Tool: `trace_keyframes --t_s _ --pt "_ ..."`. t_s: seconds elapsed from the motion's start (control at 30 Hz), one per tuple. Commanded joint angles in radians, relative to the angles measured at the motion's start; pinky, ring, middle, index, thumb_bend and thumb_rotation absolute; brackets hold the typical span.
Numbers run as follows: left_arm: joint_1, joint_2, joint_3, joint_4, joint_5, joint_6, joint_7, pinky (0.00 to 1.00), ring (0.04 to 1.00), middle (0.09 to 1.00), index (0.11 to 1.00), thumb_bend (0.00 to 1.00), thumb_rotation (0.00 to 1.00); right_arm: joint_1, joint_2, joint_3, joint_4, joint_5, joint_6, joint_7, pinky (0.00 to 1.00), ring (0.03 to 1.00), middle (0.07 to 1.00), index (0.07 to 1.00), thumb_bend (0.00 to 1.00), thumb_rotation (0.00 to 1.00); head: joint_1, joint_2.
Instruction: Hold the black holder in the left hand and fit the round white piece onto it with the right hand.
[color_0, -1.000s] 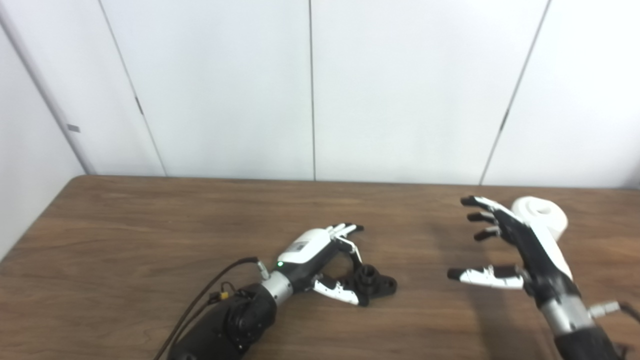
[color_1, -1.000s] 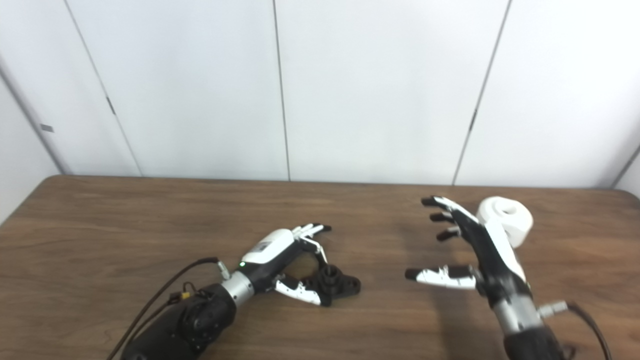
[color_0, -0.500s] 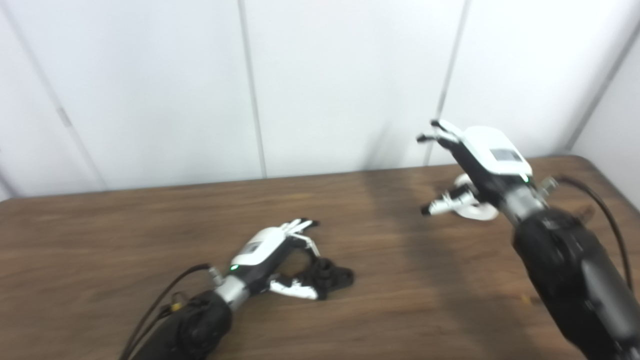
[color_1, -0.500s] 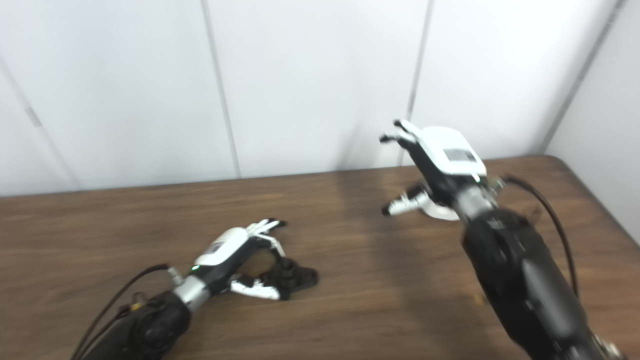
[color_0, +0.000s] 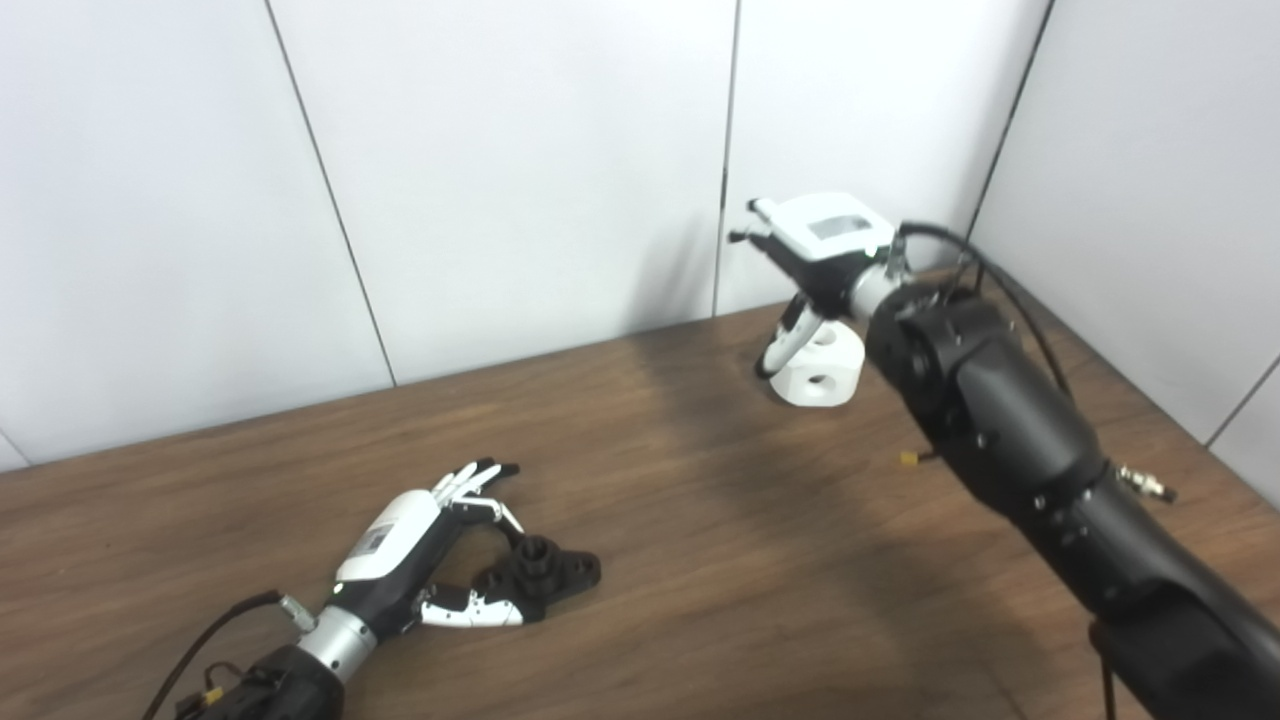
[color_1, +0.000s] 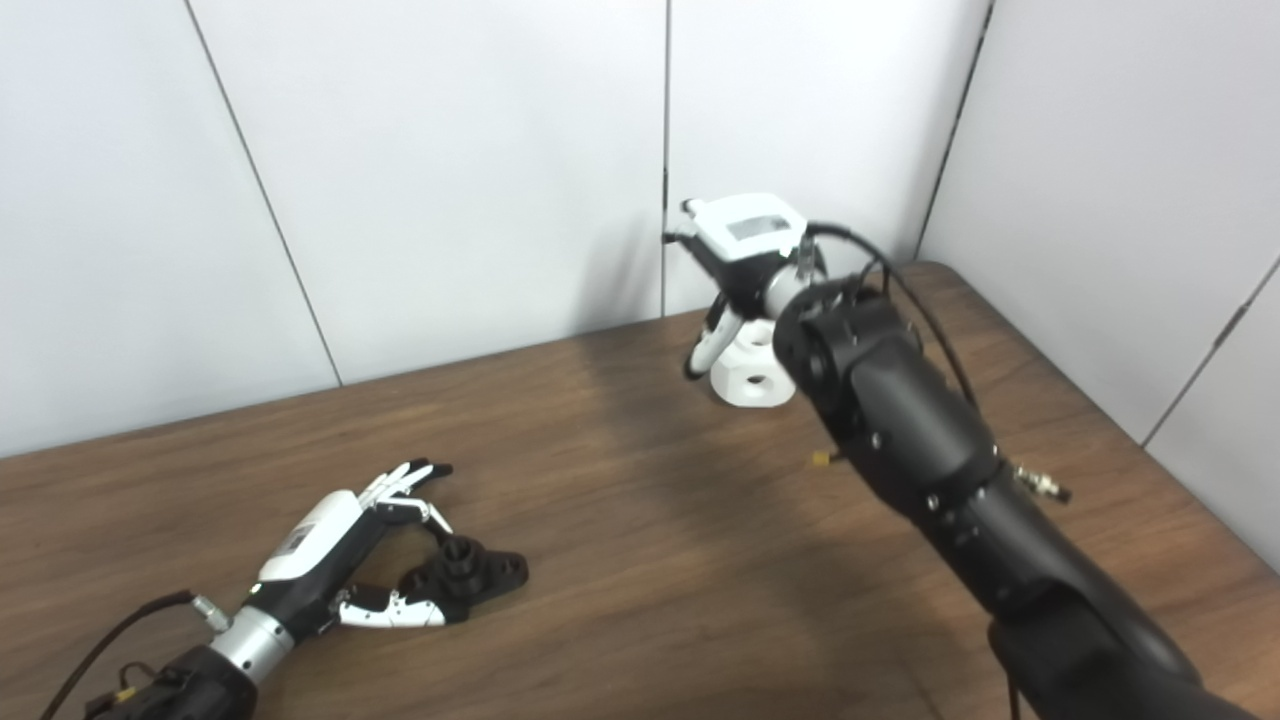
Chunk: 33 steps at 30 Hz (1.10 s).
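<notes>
Place: you are looking at a plain test room or lab, not a home.
Walls: bare white wall panels (color_0: 520, 160) with thin dark seams, meeting in a corner at the far right.
Furniture: one wood-grain table (color_0: 700, 520), set against them.
Equipment: black robot arm (color_0: 1010, 440) with exposed cables (color_0: 985, 270).

A wide stretch of bare bench (color_0: 700, 540) lies between the black holder (color_0: 545, 575) at the near left and the round white piece (color_0: 822, 365) at the far right. The left hand (color_0: 405, 560) crowds the holder's left side; its right side stands clear. The right hand (color_0: 815, 250) hangs over the white piece, and wall panels (color_0: 520, 170) close in just behind.
</notes>
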Motion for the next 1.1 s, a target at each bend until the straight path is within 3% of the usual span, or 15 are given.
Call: trace_keyframes --t_s 0.0,0.17,0.3,0.7,1.07 --pt "0.058 0.048 -0.034 0.068 0.062 0.024 -0.076 1.00 1.000 0.944 0.482 0.52 0.06 -0.063 -0.030 -0.005 0.006 -0.034 0.015 0.028 0.72 0.916 1.000 0.895 0.95 0.31 -0.002 0.000" --pt "0.064 0.047 -0.031 0.074 0.053 0.019 -0.083 1.00 1.000 0.945 0.483 0.52 0.06 -0.073 -0.045 -0.011 0.052 -0.014 0.010 0.065 0.74 0.940 1.000 0.879 1.00 0.33 -0.016 -0.009" --pt "0.068 0.050 -0.031 0.071 0.058 0.023 -0.084 1.00 1.000 0.948 0.483 0.52 0.06 -0.078 -0.057 -0.006 0.079 -0.004 0.000 0.095 0.83 0.995 1.000 0.889 1.00 0.34 -0.014 -0.015" --pt "0.074 0.055 -0.028 0.072 0.054 0.026 -0.092 1.00 1.000 0.947 0.483 0.52 0.06 -0.123 -0.091 0.033 0.165 -0.005 0.021 0.218 0.93 1.000 1.000 0.903 1.00 0.41 -0.029 -0.021" --pt "0.082 0.056 -0.028 0.066 0.055 0.025 -0.089 1.00 1.000 0.950 0.483 0.52 0.06 -0.113 -0.090 0.030 0.242 0.003 0.026 0.170 0.94 1.000 1.000 0.891 1.00 0.37 -0.010 -0.019"
